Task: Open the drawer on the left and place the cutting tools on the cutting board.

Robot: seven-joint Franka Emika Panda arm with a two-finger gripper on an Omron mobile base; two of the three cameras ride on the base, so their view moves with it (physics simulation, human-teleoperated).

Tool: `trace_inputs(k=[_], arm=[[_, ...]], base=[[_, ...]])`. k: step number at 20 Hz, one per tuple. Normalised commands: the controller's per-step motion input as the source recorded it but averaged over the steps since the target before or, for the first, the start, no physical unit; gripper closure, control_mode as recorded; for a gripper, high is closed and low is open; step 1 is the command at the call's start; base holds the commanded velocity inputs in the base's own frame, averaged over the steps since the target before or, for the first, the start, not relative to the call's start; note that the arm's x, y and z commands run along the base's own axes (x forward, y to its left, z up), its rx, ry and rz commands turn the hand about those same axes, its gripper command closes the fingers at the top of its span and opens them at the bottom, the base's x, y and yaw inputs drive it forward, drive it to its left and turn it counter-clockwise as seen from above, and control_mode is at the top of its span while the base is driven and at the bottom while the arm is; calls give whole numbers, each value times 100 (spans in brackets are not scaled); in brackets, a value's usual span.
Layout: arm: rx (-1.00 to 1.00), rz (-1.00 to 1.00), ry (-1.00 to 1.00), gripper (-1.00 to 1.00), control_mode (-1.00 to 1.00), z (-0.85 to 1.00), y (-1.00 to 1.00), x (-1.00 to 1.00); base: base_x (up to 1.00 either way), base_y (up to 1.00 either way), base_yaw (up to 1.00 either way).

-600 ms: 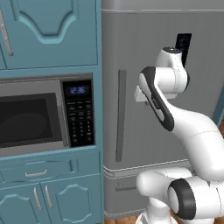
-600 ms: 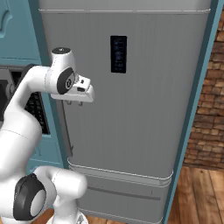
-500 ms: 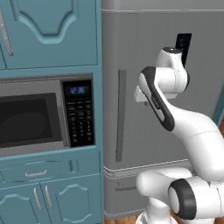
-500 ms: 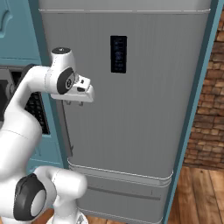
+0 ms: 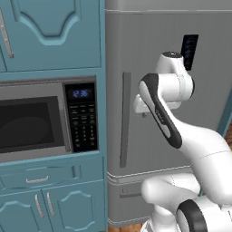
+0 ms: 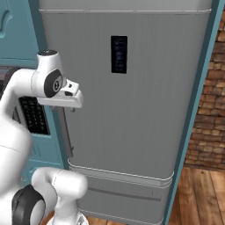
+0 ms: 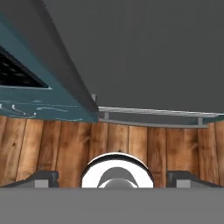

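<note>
The drawer (image 5: 38, 178), wide, shallow and teal with a short silver bar handle, sits shut below the microwave at the lower left of the left base view. My gripper (image 6: 69, 107) hangs in front of the grey fridge door, well right of and above the drawer, pointing down. In the hand view my gripper (image 7: 114, 179) stands open over the wooden floor, with nothing between its two dark fingertips (image 7: 43, 178). The cutting tools and the cutting board are out of view.
A tall grey fridge (image 6: 140, 110) with a dark display panel (image 6: 118, 54) stands straight ahead. Left of it is a built-in microwave (image 5: 41, 120) in teal cabinets, with arched doors (image 5: 68, 208) below the drawer. A brick wall (image 6: 211, 114) and wooden floor lie to the right.
</note>
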Motion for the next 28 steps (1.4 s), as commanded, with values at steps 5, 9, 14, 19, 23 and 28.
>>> trace_inputs(k=[5, 9, 14, 19, 23, 28], arm=[[-6, 23, 6, -100, -100, -39, 100, -48], [-8, 26, 0, -100, -100, -52, 100, -35], [-8, 17, -8, -100, -100, -47, 100, -10], [-10, 0, -33, -100, -100, -50, 100, 7], [-11, -7, -32, -100, -100, -40, 95, 44], [-5, -7, -14, -100, -100, -28, 13, 58]], base=[[0, 0, 0], [0, 0, 0], [0, 0, 0], [0, 0, 0], [0, 0, 0], [0, 0, 0]])
